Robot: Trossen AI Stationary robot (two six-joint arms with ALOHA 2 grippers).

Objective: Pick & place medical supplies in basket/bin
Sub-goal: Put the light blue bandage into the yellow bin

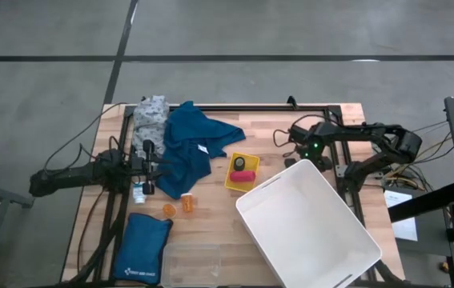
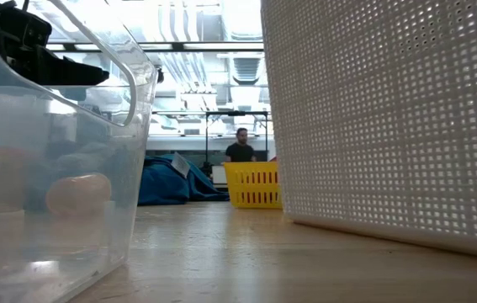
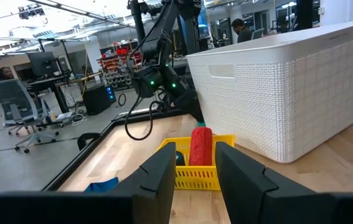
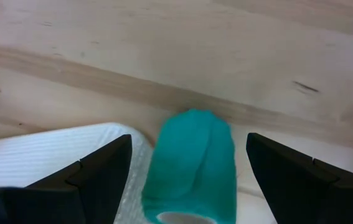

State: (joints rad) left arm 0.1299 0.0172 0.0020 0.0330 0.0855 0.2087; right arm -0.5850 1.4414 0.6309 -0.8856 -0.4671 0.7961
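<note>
My right gripper (image 1: pixel 295 158) (image 4: pixel 188 140) is open at the far corner of the white basket (image 1: pixel 307 228), pointing down. A teal bandage roll (image 4: pixel 192 162) sits between its fingers, touching neither, beside the basket's rim (image 4: pixel 51 152). The roll rests on the table. My left gripper (image 1: pixel 153 166) (image 3: pixel 195 180) is open and empty at the blue cloth garment's (image 1: pixel 194 144) left edge. A small yellow basket (image 1: pixel 243 172) holds a pink roll (image 3: pixel 201 146) and a dark roll. Two orange pill bottles (image 1: pixel 178 206) and a small white bottle (image 1: pixel 139 192) lie on the table. A grey dotted cloth (image 1: pixel 153 116) lies at the far left.
A blue padded pouch (image 1: pixel 142 248) and a clear plastic bin (image 1: pixel 190 260) sit at the near edge. The white basket fills the table's near right. Bare wood shows between the yellow basket and the far edge. People show in the room beyond (image 2: pixel 240 147).
</note>
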